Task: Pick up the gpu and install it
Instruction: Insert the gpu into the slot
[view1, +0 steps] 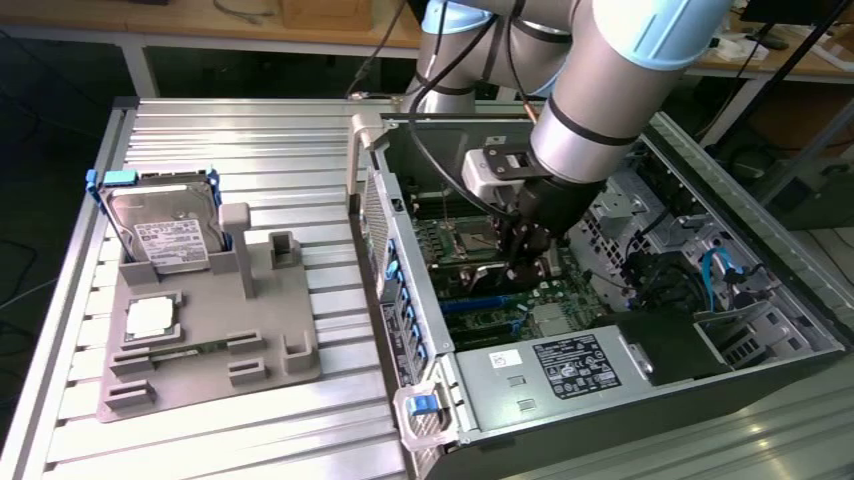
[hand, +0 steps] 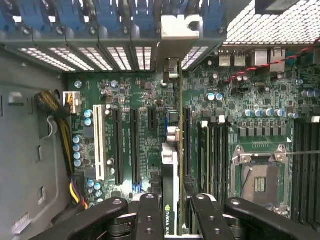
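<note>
1. Black fingers (hand: 149, 216) of the gripper (hand: 173, 220) sit closest to the wrist camera. They are clamped from both sides on the gpu (hand: 170, 167), which runs edge-on away from them, a logo strip showing between the pads.
2. Gpu's place: inside the open computer case (view1: 641, 420), upright over the motherboard (hand: 150, 100). Its far end reaches toward the white retaining clip (hand: 180, 25) and the perforated rear slot covers (hand: 112, 55). In the exterior view the gripper (view1: 525, 262) hangs deep in the case above the same board.
3. Step in hand, as I judge it: installing. The pick-up is done and the card is lined along an expansion slot. Whether its contact edge has entered the slot I cannot tell.
4. Seating calls for the card's lower edge to be parallel with the slot and its bracket end square to the rear opening; a tilt would likely jam it.
5. Close by: black expansion slots (hand: 118, 145) and a white slot (hand: 98, 142) on one side, memory slots (hand: 215, 150) and the CPU socket (hand: 260, 175) on the other. The memory slots lie just beside the card, leaving the fingers little room.
6. Yellow-and-black cable bundle (hand: 60, 125) lies well apart from the card; a red-and-black twisted wire (hand: 265, 62) crosses the board beyond the memory slots.
7. Outside the case, a hard drive (view1: 167, 235) in a blue frame stands in a grey fixture (view1: 200, 380) on the ribbed metal table (view1: 240, 150).
</note>
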